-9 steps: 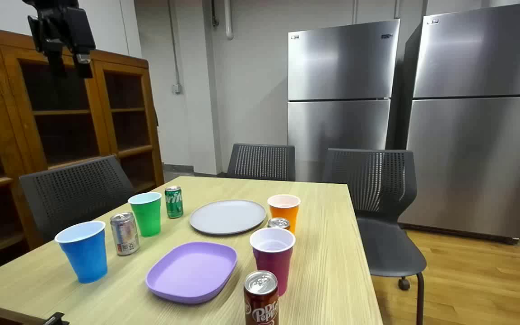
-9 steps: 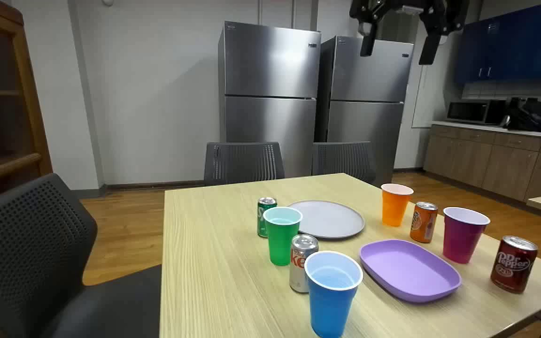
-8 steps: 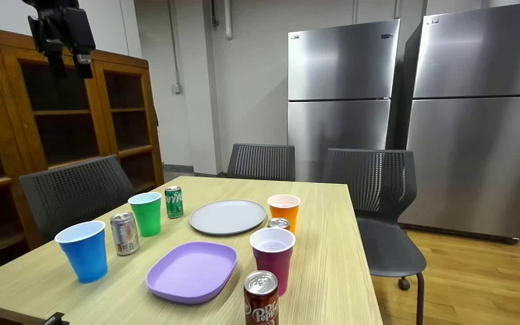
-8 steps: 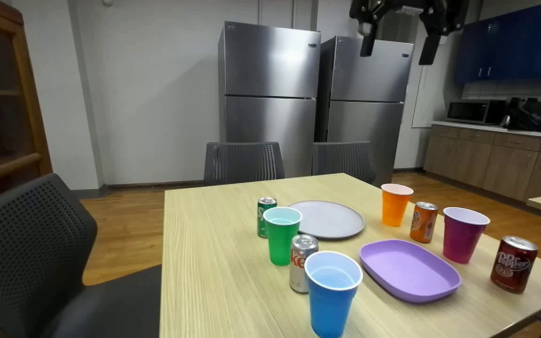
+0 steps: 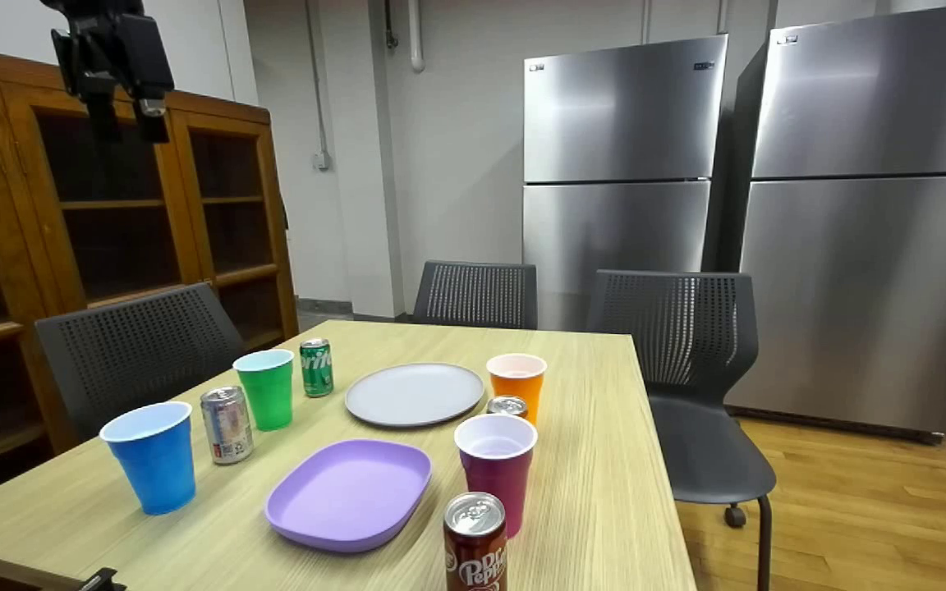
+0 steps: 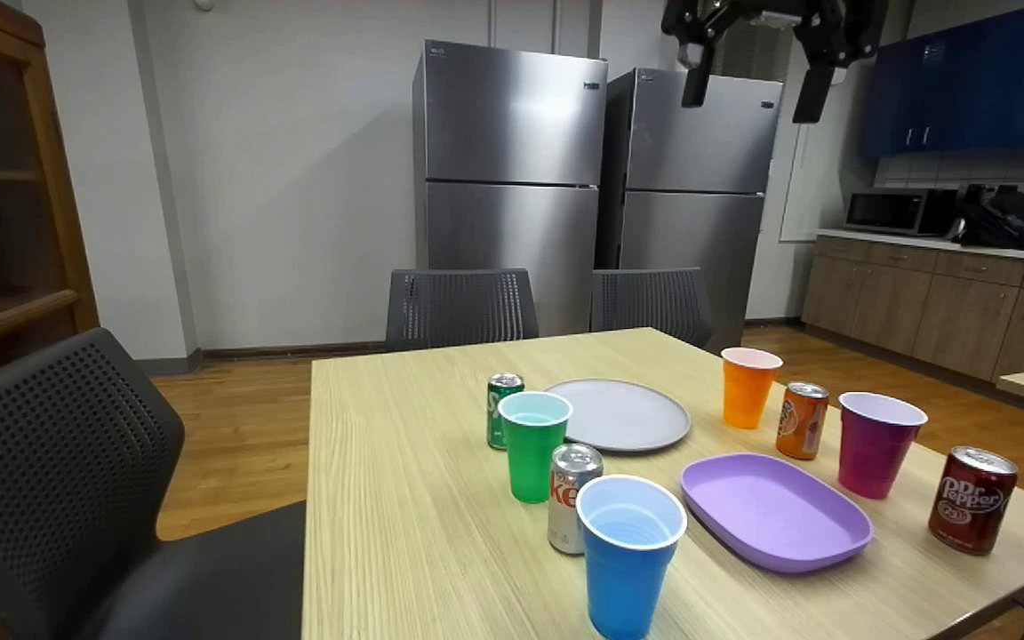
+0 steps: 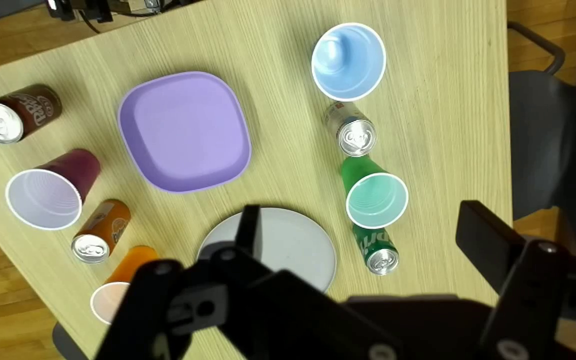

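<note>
While they overlap (wrist view), exterior views separate gripper [image 6: 751, 107] and plate [image 5: 415, 395].

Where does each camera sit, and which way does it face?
In an exterior view: just above the table, the Dr Pepper can nearest, facing the refrigerators; the hand hangs upper left.
In an exterior view: just above the table, the blue cup nearest, facing the refrigerators and counter; the hand hangs upper right.
Wrist view: over the table, facing down at the green cup; the hand's fingers show at bottom.
Both exterior views share the refrigerators and hand.
</note>
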Motion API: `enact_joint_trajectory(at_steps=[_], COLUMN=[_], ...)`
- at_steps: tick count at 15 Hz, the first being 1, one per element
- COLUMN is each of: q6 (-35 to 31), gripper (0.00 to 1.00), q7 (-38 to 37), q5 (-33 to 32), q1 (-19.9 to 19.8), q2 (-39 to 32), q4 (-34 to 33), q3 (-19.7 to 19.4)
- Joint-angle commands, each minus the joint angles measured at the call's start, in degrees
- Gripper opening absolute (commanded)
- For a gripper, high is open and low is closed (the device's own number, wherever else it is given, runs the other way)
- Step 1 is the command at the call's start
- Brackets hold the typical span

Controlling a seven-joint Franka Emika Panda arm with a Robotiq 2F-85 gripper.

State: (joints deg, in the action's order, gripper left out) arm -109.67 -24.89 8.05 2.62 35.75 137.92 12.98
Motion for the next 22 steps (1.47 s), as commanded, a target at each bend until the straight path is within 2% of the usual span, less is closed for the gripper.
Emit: enact_joint_trajectory(at_steps=[1,7,12,22], q6=[-3.31,-11.86,-17.46,-22.77], gripper=[1.0,1.0,1.0,1.0], q7=[-2.18,-3.8,-2.76,-1.19], q5=[-1.07,-4.35,-8.24,-12.89], q1=[-0.5,-1.07,-1.72,-3.43], q2=[-0.61,-5.33,-11.43,-23.76], q4=[0.65,-0.07,-1.37,-7.21], q3=[1.34,2.65,1.63,-3.71])
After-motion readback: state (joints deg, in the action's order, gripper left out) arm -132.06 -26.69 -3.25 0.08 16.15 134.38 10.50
